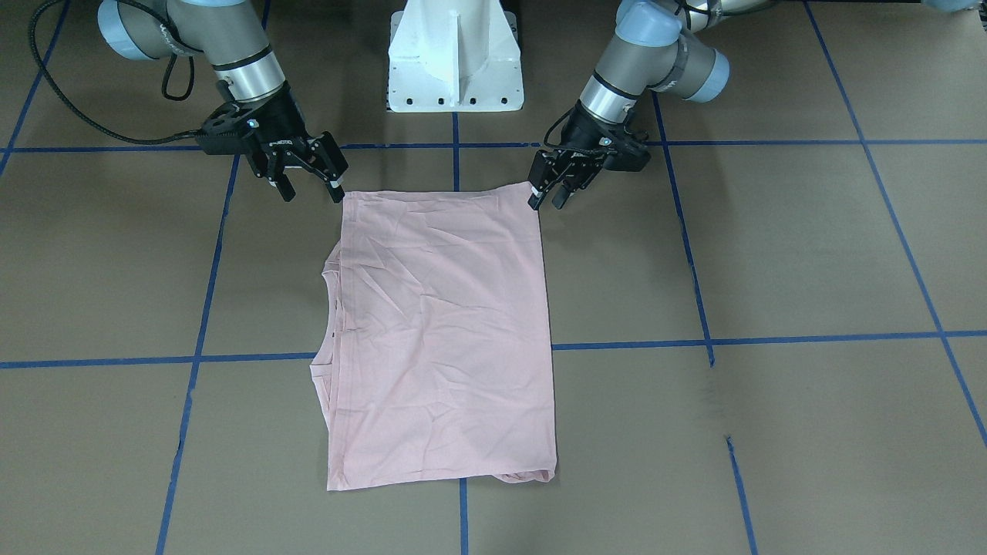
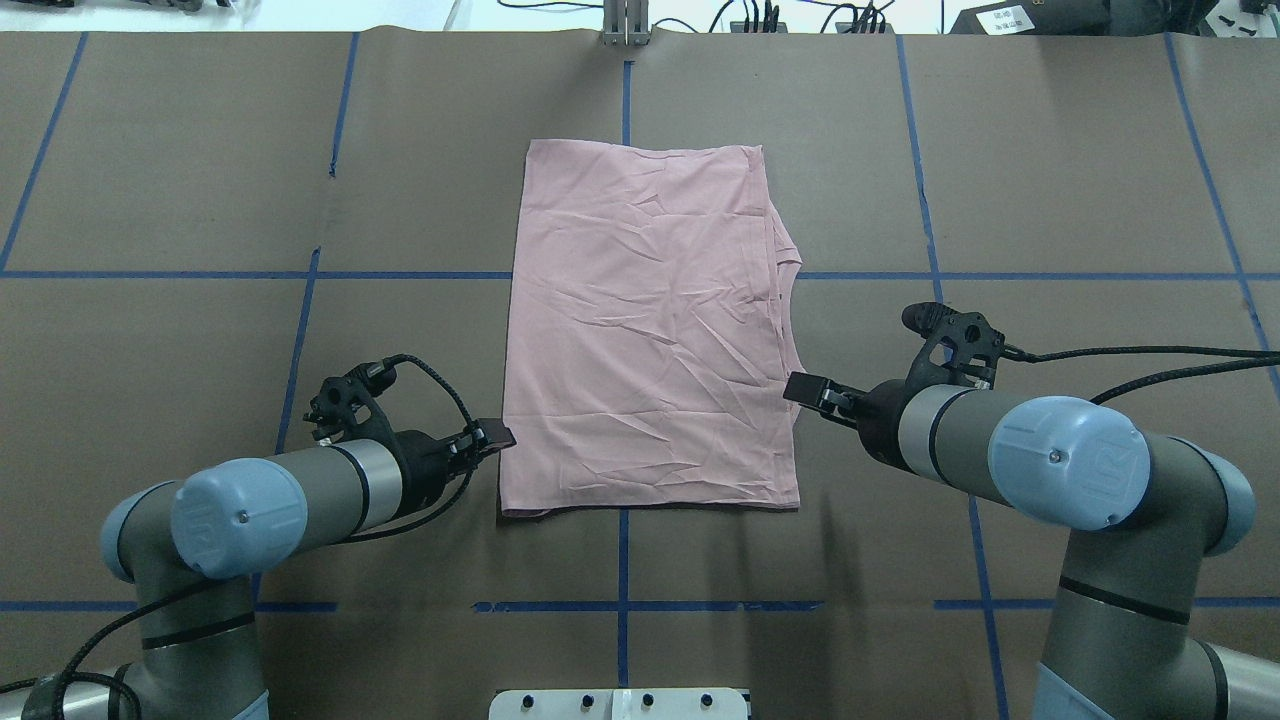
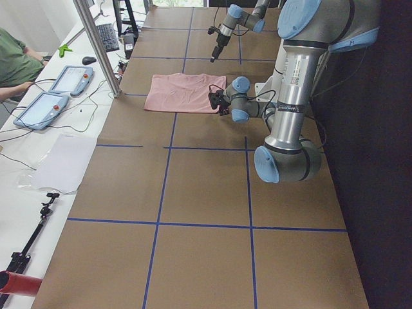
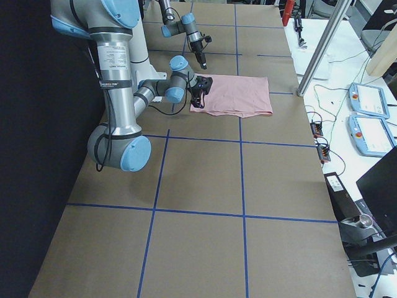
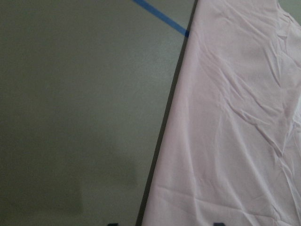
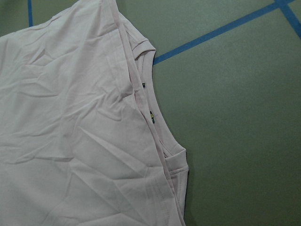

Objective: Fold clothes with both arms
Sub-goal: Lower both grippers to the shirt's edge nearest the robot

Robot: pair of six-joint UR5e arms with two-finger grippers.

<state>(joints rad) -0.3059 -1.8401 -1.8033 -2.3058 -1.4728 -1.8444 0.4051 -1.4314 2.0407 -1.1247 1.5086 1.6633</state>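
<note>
While the black two-finger right gripper (image 1: 312, 181) and left gripper (image 1: 549, 196) hang spread at its robot-side corners, the pale pink folded cotton T-shirt (image 1: 439, 324) lies flat on the brown paper-covered bench (image 1: 771, 254).
Front-facing view: each gripper sits just beside one corner of the short edge, holding nothing. Overhead: the T-shirt's long axis runs straight away from the robot, with the left gripper (image 2: 495, 437) at its left edge and the right gripper (image 2: 805, 388) at its right, about equally near. Left wrist: the straight folded edge runs up the frame, cloth to its right. Right wrist: the ribbed neckline (image 6: 151, 108) faces that side; its small dark tags are unreadable. No print or lettering shows on the upturned cloth.
</note>
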